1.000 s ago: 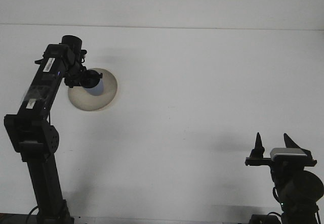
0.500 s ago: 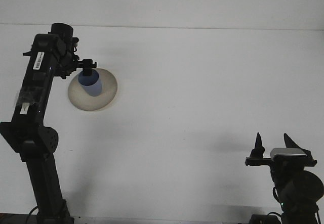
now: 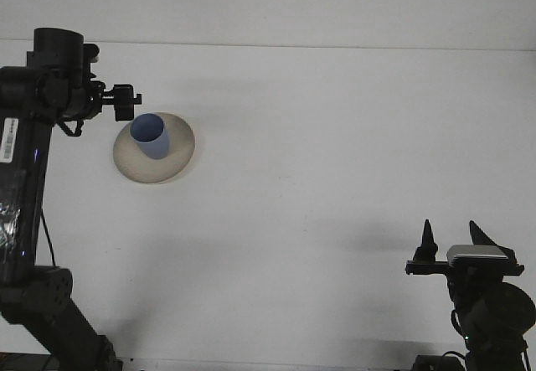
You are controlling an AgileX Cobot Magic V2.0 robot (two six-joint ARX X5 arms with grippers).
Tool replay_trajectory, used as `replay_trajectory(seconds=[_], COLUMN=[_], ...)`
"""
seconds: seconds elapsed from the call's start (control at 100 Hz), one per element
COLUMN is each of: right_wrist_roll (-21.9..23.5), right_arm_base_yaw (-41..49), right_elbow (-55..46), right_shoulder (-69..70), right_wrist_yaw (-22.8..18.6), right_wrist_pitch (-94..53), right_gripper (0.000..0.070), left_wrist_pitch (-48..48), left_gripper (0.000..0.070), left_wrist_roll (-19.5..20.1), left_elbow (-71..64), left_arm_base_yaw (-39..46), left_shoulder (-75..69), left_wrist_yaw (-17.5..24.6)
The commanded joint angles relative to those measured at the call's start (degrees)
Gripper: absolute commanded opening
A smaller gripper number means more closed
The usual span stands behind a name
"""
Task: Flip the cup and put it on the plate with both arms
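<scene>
Blue cup (image 3: 151, 136) seemingly upright on plate (image 3: 178, 160).

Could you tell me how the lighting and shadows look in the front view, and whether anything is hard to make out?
Front view: even, soft light on the white table, no glare; faint shadows beside the plate and ahead of the right gripper. The blue cup reads clearly. The left gripper is a dark silhouette, with little detail.

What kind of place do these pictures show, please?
Probably a robot test bench or lab: a bare white table, two black arms with the left claw and right claw, and only a blue cup on a plate.
</scene>
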Motion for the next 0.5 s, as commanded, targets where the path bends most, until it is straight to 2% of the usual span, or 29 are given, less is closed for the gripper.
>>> replay_trajectory(seconds=[0.0, 0.07, 0.49], right_wrist_roll=[-0.6, -0.6, -0.6], right_arm_base_yaw=[0.0, 0.0, 0.0], right_elbow=[0.7, 0.7, 0.7], right_shoulder=[0.1, 0.1, 0.1], right_wrist_yaw=[0.0, 0.0, 0.0], right_wrist_pitch=[0.5, 0.5, 0.4], right_gripper=[0.0532, 0.0532, 0.0532], left_wrist_pitch=[-0.3, 1.0, 27.8], left_gripper=[0.0463, 0.0463, 0.0463], left_wrist_roll=[-0.1, -0.2, -1.7], left_elbow=[-3.2, -8.2, -51.2], left_arm_base_yaw=[-0.5, -1.2, -2.0], left_shoulder=[-2.1, -6.5, -37.6], left_wrist_yaw=[0.1, 0.1, 0.1])
